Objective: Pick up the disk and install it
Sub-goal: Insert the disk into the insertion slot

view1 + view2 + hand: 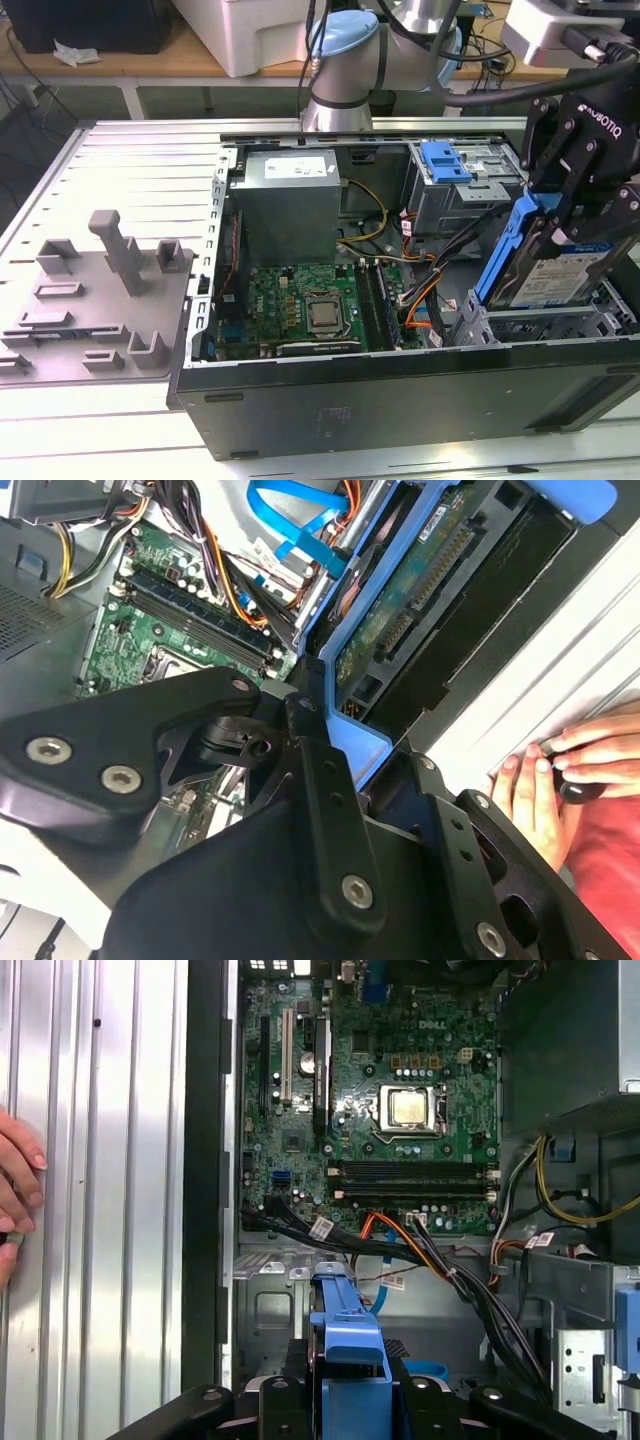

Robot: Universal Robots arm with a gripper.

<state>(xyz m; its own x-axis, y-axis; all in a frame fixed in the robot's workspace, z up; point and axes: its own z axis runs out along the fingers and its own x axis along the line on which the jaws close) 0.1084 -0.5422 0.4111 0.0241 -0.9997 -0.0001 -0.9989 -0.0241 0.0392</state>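
Note:
The disk, a silver drive with a white and blue label in a blue carrier, hangs tilted on edge over the metal drive cage at the exterior view's right end of the open computer case. My black gripper is shut on it from above. The second wrist view shows the disk's green circuit side running away from my gripper. In the first wrist view the carrier's blue edge sticks out between my fingers, above the cage floor.
Inside the case lie the motherboard, a grey power supply, orange and black cables and another blue carrier in the far bay. A grey fixture plate sits at the exterior view's left. A person's hand rests beside the case.

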